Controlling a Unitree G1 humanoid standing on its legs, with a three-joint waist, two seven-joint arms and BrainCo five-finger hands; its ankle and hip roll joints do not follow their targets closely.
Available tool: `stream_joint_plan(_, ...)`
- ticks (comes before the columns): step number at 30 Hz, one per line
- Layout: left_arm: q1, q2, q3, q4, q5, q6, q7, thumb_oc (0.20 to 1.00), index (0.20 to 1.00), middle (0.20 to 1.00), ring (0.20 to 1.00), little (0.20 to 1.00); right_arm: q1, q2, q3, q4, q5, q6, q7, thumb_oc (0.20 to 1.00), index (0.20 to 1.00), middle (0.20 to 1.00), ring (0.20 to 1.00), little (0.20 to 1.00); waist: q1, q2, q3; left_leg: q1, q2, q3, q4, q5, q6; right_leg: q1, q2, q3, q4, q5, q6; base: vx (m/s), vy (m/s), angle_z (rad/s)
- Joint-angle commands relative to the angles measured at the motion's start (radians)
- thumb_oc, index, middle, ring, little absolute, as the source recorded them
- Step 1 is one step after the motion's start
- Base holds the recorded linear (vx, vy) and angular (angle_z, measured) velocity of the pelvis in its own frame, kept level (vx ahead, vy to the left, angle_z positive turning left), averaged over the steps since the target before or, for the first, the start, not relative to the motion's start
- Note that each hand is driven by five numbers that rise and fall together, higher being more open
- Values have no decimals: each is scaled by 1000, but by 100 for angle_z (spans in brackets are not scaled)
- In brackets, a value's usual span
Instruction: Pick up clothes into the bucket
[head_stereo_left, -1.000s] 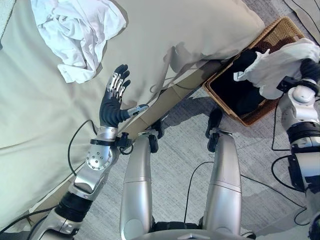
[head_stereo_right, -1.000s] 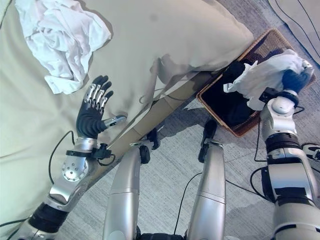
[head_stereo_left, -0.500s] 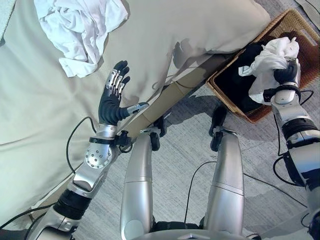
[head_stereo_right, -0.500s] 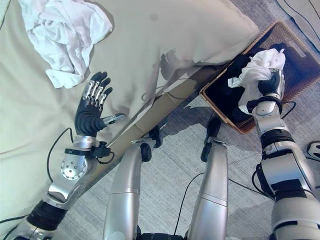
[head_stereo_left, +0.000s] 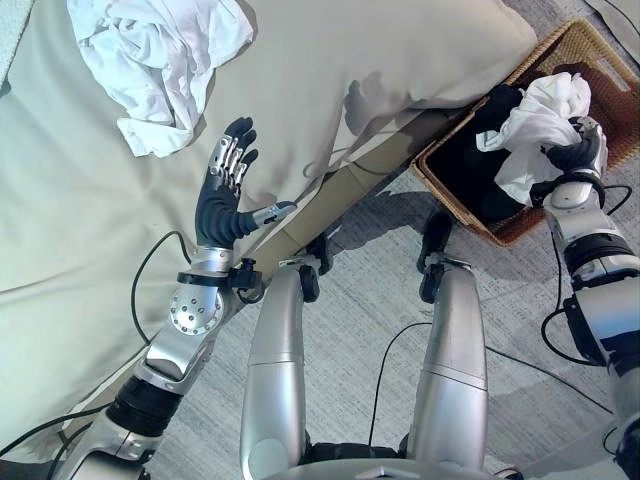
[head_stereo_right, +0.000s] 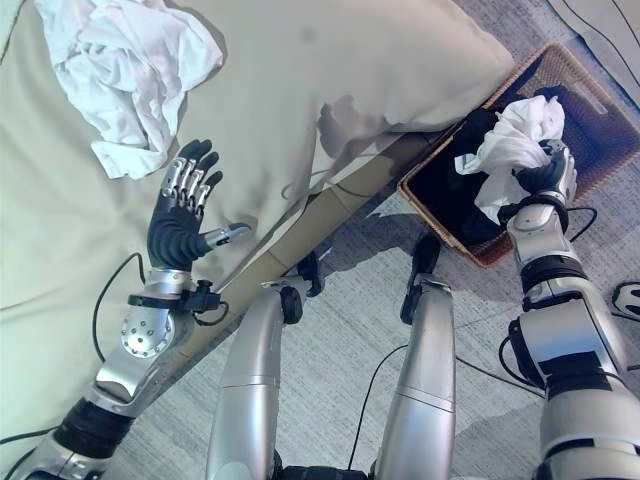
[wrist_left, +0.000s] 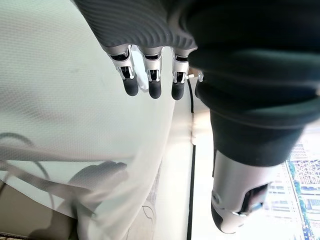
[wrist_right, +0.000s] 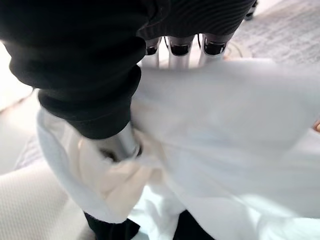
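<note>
The bed (head_stereo_left: 90, 230) carries a crumpled white garment (head_stereo_left: 155, 60) near its far edge. On the floor beside the bed stands the wicker basket (head_stereo_left: 590, 50), which contains dark clothing (head_stereo_left: 465, 165). The right robot hand (head_stereo_left: 575, 150) is over the basket with its fingers curled round a bunched white cloth (head_stereo_left: 535, 115). The left robot hand (head_stereo_left: 225, 190) is raised over the bed, fingers straight and spread, holding nothing, just short of the crumpled white garment.

dark clothes (head_stereo_left: 470, 160) filling basket (head_stereo_left: 590, 45), bed (head_stereo_left: 90, 220) beside
</note>
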Motion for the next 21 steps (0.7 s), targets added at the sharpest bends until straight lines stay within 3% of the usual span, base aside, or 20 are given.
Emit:
stream_joint_plan(1, 25, -27, 35, -32, 18, -40, 11, 1000, 1000, 1000, 1000, 1000, -22, 7, -15, 17, 12, -10, -39, 1000, 1000, 1000, 1000, 1000, -42, 32, -60, 42, 9, -37, -55, -31, -17, 63, -25, -18, -108, 63, 74, -11, -11, -4)
stream_joint_plan(7, -1, -39, 35, 20, 27, -42, 8, 1000, 1000, 1000, 1000, 1000, 17, 21, -43, -4, 66, -31, -1, 1000, 1000, 1000, 1000, 1000, -43, 27, -69, 161, 5, -37, -214, 28, -32, 182, -43, -55, -239, 106, 97, -8, -12, -1)
stream_joint_plan(9, -4, -39, 33, 28, 24, -45, -3, 1000, 1000, 1000, 1000, 1000, 29, 24, -42, -6, 68, -32, 11, 1000, 1000, 1000, 1000, 1000, -45, 22, -73, 189, 2, -27, -267, 75, -26, 216, -47, -72, -299, 153, 92, -36, -9, 9)
stream_joint_plan(10, -4, -39, 32, 40, 22, -45, -10, 1000, 1000, 1000, 1000, 1000, 40, 27, -42, -6, 63, -31, 19, 1000, 1000, 1000, 1000, 1000, -42, 20, -81, 232, 1, -38, -302, 62, -38, 256, -45, -78, -324, 141, 105, -62, -25, 9)
stream_joint_plan(11, -11, -36, 32, 49, 27, -44, -13, 1000, 1000, 1000, 1000, 1000, 46, 28, -39, -8, 57, -29, 21, 1000, 1000, 1000, 1000, 1000, -44, 16, -83, 244, 0, -30, -334, 101, -32, 273, -47, -88, -361, 179, 99, 27, -24, 9)
stream_joint_plan(14, -11, -41, 31, 74, 32, -40, -27, 1000, 1000, 1000, 1000, 1000, 100, 50, -47, -43, 53, -37, 34, 1000, 1000, 1000, 1000, 1000, -47, 6, -93, 322, -9, -34, -417, 134, -41, 354, -47, -111, -440, 209, 106, 12, -32, 4)
stream_joint_plan(19, 15, -58, 66, 151, 23, -44, -43, 1000, 1000, 1000, 1000, 1000, 251, 105, -73, -164, 51, -66, 66, 1000, 1000, 1000, 1000, 1000, -50, -26, -110, 445, -11, -59, -496, 164, -54, 506, -39, -151, -527, 226, 108, 57, -62, 6)
stream_joint_plan(21, 16, -58, 65, 150, 23, -44, -44, 1000, 1000, 1000, 1000, 1000, 253, 105, -74, -166, 50, -66, 66, 1000, 1000, 1000, 1000, 1000, -51, -26, -108, 449, -11, -60, -498, 165, -54, 512, -39, -153, -530, 226, 108, 50, -42, 8)
